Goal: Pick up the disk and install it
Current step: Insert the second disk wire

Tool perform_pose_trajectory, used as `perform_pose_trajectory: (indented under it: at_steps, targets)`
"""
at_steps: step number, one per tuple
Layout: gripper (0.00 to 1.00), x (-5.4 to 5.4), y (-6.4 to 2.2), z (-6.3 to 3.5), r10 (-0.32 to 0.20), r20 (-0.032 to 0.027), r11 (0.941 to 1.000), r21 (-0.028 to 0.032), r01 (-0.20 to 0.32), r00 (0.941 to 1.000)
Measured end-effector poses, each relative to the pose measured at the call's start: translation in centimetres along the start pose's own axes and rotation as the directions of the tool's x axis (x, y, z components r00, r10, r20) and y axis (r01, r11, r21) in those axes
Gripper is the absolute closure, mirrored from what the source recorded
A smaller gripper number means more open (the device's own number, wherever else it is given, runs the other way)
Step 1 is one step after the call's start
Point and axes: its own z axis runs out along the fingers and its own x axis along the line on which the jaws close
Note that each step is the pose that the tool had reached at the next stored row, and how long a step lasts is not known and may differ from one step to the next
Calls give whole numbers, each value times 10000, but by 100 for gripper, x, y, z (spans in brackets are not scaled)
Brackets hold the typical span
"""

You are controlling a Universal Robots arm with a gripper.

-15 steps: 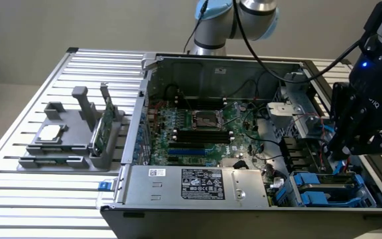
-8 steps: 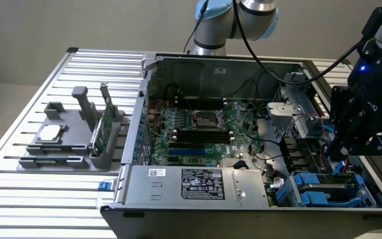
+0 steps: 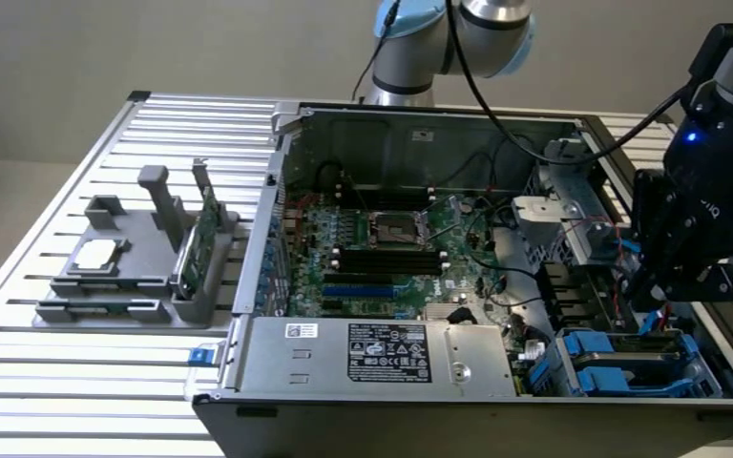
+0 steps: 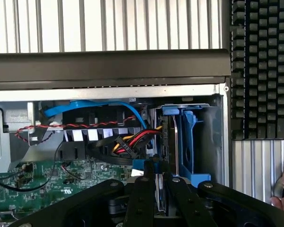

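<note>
- Power supply (image 3: 386, 353): nearest edge of the open computer case (image 3: 293, 205), about 6 o'clock.
- Blue drive cage (image 3: 628, 367): the case's 5 o'clock corner.
- Gripper (image 4: 158, 176): just above that cage, jaws drawn close.
- Motherboard (image 3: 386, 253): centre of the case.
- Grey tray (image 3: 112, 286): on the slatted table (image 3: 35, 382) at 9 o'clock, holding an upright green card (image 3: 192, 253).
- Arm base (image 3: 450, 38): 12 o'clock, behind the case.
</note>
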Motion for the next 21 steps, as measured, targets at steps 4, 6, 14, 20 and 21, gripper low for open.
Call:
perform_pose_trajectory:
  at_steps: [4,6,14,20,21]
  targets:
    - [84,-17,-3,43,0,4,10000,0,0,10000]
    - [84,-45,-3,64,0,1,10000,0,0,10000]
    - [84,-124,-4,138,-6,-1,10000,0,6,10000]
    - [84,-129,-8,193,-72,-6,10000,-42,72,10000]
    - [84,-128,-8,201,-91,-8,9999,-62,91,10000]
